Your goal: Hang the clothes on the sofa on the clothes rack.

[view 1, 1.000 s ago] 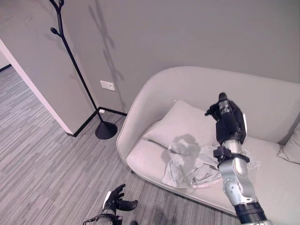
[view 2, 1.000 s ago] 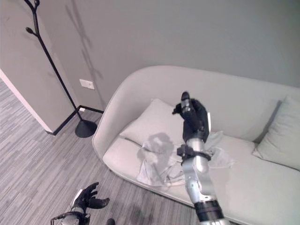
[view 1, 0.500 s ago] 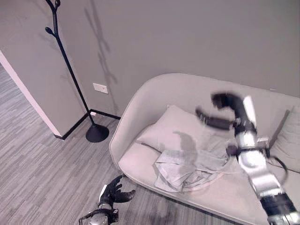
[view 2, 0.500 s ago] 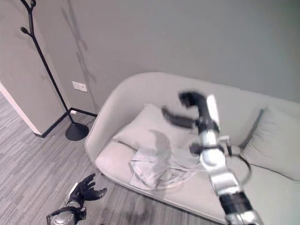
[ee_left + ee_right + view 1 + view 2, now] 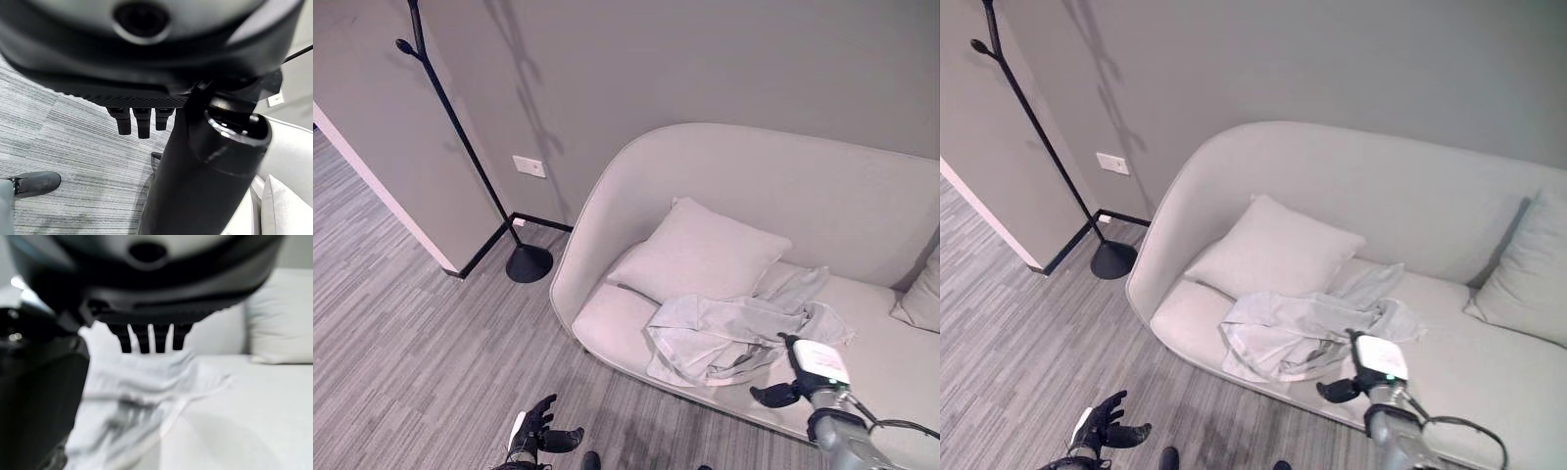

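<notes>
A: Quick status, near to far. Left hand point(image 5: 536, 437) hangs low over the floor point(image 5: 401, 333), fingers loosely spread, holding nothing, same as 1 s ago. Right hand point(image 5: 795, 384) has dropped from up high above the seat to the sofa's front edge, right beside the clothes point(image 5: 729, 335).

B: Got hold of them?

A: Not yet, far as I can see. Wrist view shows fingers straight, pointing at the cloth, nothing pinched. Thumb sticks out toward the pile.

B: So what does the drop mean?

A: Prob. lining up the grasp; hanging hasn't begun. Clothes haven't shifted, still a crumpled heap.

B: Where exactly?

A: On the sofa point(image 5: 705, 176) seat, in front of the cushion point(image 5: 700, 250), one sleeve trailing toward the back. Second cushion point(image 5: 922, 299) at the far right end.

B: Anything holding stuff, bins etc.?

A: No containers. Sofa's the only thing bearing items: clothes + 2 cushions.

B: Rack?

A: Clothes rack point(image 5: 460, 127) stands by the wall, well apart to the left, nothing hung on the part visible.
</notes>
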{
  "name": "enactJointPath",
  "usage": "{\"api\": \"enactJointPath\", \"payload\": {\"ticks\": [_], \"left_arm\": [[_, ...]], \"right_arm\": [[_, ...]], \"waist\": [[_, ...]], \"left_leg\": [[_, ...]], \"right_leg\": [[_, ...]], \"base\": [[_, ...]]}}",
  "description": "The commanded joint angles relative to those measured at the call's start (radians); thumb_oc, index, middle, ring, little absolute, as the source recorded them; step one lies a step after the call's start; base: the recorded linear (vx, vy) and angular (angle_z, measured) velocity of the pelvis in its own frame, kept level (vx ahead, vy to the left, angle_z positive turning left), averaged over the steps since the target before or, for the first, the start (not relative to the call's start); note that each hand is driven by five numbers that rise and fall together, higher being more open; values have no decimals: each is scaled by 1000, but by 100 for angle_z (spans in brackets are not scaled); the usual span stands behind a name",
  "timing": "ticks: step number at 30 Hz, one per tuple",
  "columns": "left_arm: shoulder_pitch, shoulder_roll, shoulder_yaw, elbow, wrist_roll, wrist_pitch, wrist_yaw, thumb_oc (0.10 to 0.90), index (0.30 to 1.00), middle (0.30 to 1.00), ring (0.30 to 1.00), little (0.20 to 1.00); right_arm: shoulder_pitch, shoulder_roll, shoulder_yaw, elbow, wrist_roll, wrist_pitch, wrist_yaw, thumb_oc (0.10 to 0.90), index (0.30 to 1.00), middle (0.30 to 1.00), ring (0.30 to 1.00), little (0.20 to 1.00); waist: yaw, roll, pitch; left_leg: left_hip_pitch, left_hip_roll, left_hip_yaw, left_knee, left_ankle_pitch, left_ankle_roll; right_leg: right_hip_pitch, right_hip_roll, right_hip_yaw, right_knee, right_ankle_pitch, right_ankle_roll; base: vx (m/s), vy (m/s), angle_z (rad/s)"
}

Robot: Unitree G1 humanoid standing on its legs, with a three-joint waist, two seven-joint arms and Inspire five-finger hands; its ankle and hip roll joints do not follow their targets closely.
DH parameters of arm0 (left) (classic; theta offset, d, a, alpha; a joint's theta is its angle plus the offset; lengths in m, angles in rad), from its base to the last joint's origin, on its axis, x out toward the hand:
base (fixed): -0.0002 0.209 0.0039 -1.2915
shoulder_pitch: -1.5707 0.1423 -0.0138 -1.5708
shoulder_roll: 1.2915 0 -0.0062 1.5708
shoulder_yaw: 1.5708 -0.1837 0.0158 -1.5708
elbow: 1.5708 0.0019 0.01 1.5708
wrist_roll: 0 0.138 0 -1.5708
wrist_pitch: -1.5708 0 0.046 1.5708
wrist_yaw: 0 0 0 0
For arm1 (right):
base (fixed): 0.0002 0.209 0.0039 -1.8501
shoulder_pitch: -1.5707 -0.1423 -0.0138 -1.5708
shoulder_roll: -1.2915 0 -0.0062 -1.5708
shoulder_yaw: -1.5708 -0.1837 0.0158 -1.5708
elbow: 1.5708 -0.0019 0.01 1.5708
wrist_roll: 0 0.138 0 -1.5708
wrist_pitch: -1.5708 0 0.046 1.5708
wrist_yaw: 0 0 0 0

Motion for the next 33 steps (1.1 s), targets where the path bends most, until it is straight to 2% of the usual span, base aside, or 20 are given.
{"api": "enactJointPath", "payload": {"ticks": [1,8,9,11,12,16,17,19,20,22,23,24,25,26,28,30,33], "left_arm": [[-100,25,-24,-8,47,-111,61,800,900,900,900,900],[-141,38,-92,-4,91,-126,102,800,900,900,900,900],[-155,44,-118,-13,117,-133,125,800,900,900,900,900],[-165,48,-130,-22,126,-138,134,800,900,900,900,900],[-183,56,-154,-28,148,-142,150,800,900,900,900,900],[-214,66,-206,-43,185,-148,176,800,900,900,900,900],[-223,65,-219,-57,174,-152,183,800,900,900,900,900],[-224,64,-222,-63,170,-153,186,800,900,900,900,900],[-231,63,-246,-83,187,-152,198,800,900,900,900,900],[-248,62,-273,-73,237,-147,210,800,900,900,900,900],[-251,63,-283,-68,261,-145,213,800,900,900,900,900],[-253,65,-295,-65,287,-142,218,800,900,900,900,900],[-255,66,-299,-63,293,-140,222,800,900,900,900,900],[-255,66,-299,-63,293,-140,222,800,900,900,900,900],[-259,71,-301,-86,291,-139,235,800,900,900,900,900],[-262,79,-303,-103,296,-139,242,800,900,900,900,900],[-276,113,-344,-129,424,-127,270,800,900,900,900,900]], "right_arm": [[-159,-28,-11,32,-14,24,-162,800,900,900,900,900],[-300,-3,57,181,37,40,-230,800,900,900,900,900],[-340,1,66,225,52,57,-256,800,900,900,900,900],[-366,2,72,244,61,65,-272,800,900,900,900,900],[-404,5,80,293,78,74,-294,800,900,900,900,900],[-479,22,86,396,136,86,-327,800,900,900,900,900],[-511,23,80,428,177,83,-336,800,900,900,900,900],[-526,22,80,443,196,83,-339,800,900,900,900,900],[-561,15,86,477,219,92,-346,800,900,900,900,900],[-581,36,104,492,223,98,-339,800,900,900,900,900],[-585,46,107,496,225,98,-336,770,855,855,855,855],[-586,59,110,507,231,97,-330,659,688,688,688,688],[-590,68,112,515,240,94,-323,587,580,580,580,580],[-591,69,112,516,241,94,-323,579,568,568,568,568],[-602,91,95,556,305,84,-291,402,302,302,302,302],[-610,91,90,572,327,81,-285,400,300,300,300,300],[-623,95,94,610,346,80,-257,400,300,300,300,300]], "waist": [[35,-14,24],[53,11,83],[61,28,105],[63,35,116],[71,51,132],[84,88,158],[90,108,169],[92,117,169],[102,144,177],[107,161,186],[108,165,190],[109,169,194],[108,173,197],[109,172,197],[111,193,209],[114,201,211],[123,229,227]], "left_leg": [[5,-11,0,4,-112,23],[-55,-22,-25,4,-84,18],[-76,-27,-34,4,-73,16],[-91,-30,-39,4,-66,15],[-113,-35,-42,4,-56,14],[-163,-47,-49,4,-39,14],[-187,-53,-47,4,-32,14],[-200,-56,-44,4,-28,14],[-231,-65,-37,4,-21,14],[-254,-74,-27,4,-18,14],[-259,-75,-25,4,-17,14],[-266,-78,-23,4,-17,14],[-273,-79,-21,4,-16,14],[-274,-80,-21,4,-16,14],[-302,-88,-22,4,-7,13],[-312,-92,-24,4,-5,13],[-344,-105,-21,4,2,11]], "right_leg": [[30,-43,-1,16,-68,21],[-9,-54,-22,16,-52,22],[-25,-60,-29,16,-43,24],[-34,-63,-35,16,-39,24],[-51,-68,-39,16,-31,25],[-99,-81,-39,16,-16,30],[-125,-89,-35,16,-9,33],[-140,-93,-32,16,-4,35],[-169,-106,-28,16,5,41],[-198,-112,-16,16,14,46],[-205,-113,-16,16,16,47],[-214,-116,-16,16,19,49],[-221,-119,-16,16,22,50],[-222,-119,-15,16,22,50],[-247,-131,-20,16,34,54],[-255,-135,-23,16,37,57],[-284,-147,-24,16,47,66]], "base": [[-44,-12,18],[-72,-6,15],[-78,11,20],[-69,10,14],[-48,11,19],[-47,21,6],[-8,39,4],[8,50,-1],[13,67,0],[13,77,-2],[7,54,-6],[6,30,-6],[0,20,-6],[-12,29,-4],[-16,33,-2],[-5,28,-3],[-6,61,2]]}}
